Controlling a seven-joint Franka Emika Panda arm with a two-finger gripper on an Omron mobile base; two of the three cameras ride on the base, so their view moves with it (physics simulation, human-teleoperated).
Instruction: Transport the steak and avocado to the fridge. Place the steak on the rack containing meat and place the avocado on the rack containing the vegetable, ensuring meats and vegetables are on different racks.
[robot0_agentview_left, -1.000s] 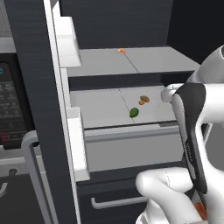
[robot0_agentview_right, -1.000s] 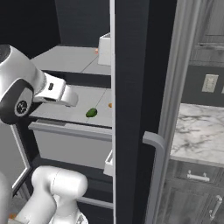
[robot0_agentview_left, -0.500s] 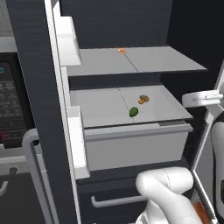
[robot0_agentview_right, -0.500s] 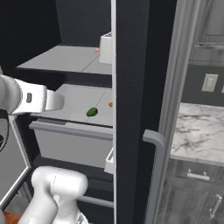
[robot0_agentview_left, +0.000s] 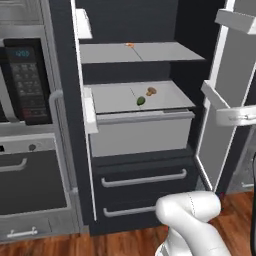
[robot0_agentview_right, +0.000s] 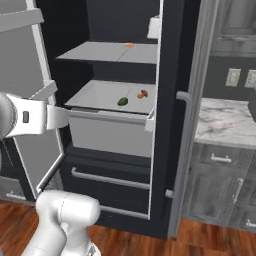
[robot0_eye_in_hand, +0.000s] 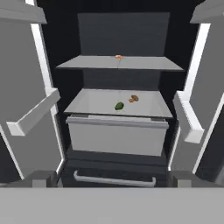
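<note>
The gripper (robot0_eye_in_hand: 112, 186) stood with its jaws spread wide and nothing between them, facing squarely into the open fridge (robot0_eye_in_hand: 122, 30) from well back. Its two fingertips (robot0_eye_in_hand: 43, 179) showed low in the hand view, one to either side, both well apart from every shelf edge.

Straight ahead of the gripper and somewhat above its line lay the lower grey shelf (robot0_eye_in_hand: 92, 105). The avocado (robot0_eye_in_hand: 119, 106) rested on it near the middle, set back from the shelf's front lip, with bare shelf on its left and in front. Just beside it, a little farther in and to the right, sat the vegetable (robot0_eye_in_hand: 134, 99); the two were near but not touching. In the left base view the avocado (robot0_agentview_left: 141, 101) and the vegetable (robot0_agentview_left: 151, 91) showed the same spacing, as they did in the right base view, avocado (robot0_agentview_right: 122, 101) and vegetable (robot0_agentview_right: 143, 93).

Higher and deeper in was the rack containing meat (robot0_eye_in_hand: 148, 64), with the tiny orange meats (robot0_eye_in_hand: 118, 57) at its seam, towards the back; the rest of that shelf's surface was bare.

Below the lower shelf a grey drawer (robot0_eye_in_hand: 117, 138) projected forward, its top edge closest to the gripper. Both door bins (robot0_eye_in_hand: 33, 116) flanked the opening, leaving a broad open lane between them.
</note>
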